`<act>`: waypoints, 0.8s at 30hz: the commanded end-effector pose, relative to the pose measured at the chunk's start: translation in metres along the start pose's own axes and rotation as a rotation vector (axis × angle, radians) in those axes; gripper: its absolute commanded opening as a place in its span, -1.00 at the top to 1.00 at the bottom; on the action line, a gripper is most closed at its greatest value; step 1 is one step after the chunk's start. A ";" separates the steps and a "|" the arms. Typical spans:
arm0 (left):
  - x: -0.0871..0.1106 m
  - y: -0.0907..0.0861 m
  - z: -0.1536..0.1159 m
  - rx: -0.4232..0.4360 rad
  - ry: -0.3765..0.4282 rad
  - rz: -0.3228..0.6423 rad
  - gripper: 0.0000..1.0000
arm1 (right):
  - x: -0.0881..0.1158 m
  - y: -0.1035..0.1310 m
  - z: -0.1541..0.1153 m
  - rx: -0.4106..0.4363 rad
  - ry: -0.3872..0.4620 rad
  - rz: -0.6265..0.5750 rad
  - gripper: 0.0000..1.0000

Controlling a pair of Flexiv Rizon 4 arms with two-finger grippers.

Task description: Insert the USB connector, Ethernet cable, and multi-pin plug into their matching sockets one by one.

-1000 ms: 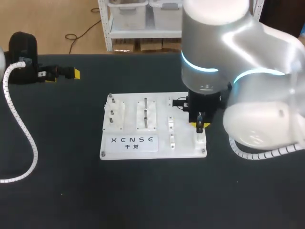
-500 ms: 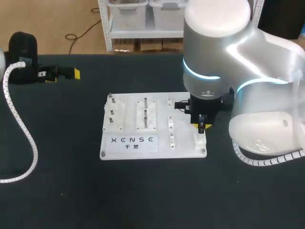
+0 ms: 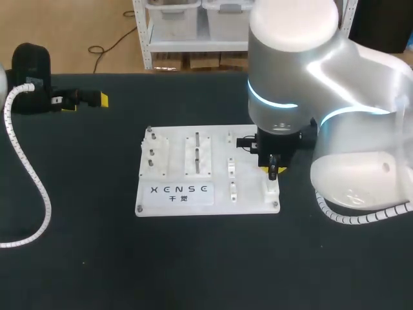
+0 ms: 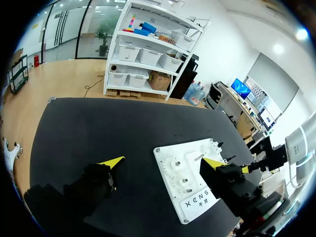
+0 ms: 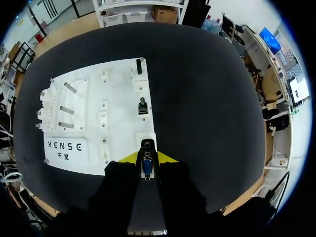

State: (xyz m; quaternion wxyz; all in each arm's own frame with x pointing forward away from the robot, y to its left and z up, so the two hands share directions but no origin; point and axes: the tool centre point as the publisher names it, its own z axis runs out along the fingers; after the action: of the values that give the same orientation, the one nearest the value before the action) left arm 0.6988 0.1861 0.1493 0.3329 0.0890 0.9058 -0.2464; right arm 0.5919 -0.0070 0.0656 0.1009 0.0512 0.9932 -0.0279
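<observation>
My right tool (image 5: 146,159) is clamped on the multi-pin plug (image 5: 146,167), one yellow-tipped finger on each side. The plug sits right at the white socket block (image 5: 146,141) on the fixture board (image 5: 89,116); I cannot tell whether they touch. Two dark connectors (image 5: 142,106) stand ahead. My left tool (image 4: 163,162) is spread wide, gripping nothing, well apart from the board over the worktop (image 4: 98,128).

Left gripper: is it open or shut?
Open. The left gripper has its two yellow tips standing far apart, with nothing held between them.
</observation>
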 end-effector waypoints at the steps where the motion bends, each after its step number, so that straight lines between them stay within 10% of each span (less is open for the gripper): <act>1: -0.001 -0.001 0.000 -0.007 0.006 -0.001 -1.00 | 0.000 -0.001 0.001 0.000 0.000 -0.001 1.00; 24: -0.001 -0.001 0.000 -0.007 0.006 -0.001 -1.00 | 0.009 0.001 0.007 -0.006 0.007 -0.011 1.00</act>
State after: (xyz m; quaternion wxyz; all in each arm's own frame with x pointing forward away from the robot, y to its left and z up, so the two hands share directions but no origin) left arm 0.6988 0.1861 0.1493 0.3329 0.0890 0.9058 -0.2464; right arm 0.5871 -0.0054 0.0626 0.0950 0.0451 0.9941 -0.0256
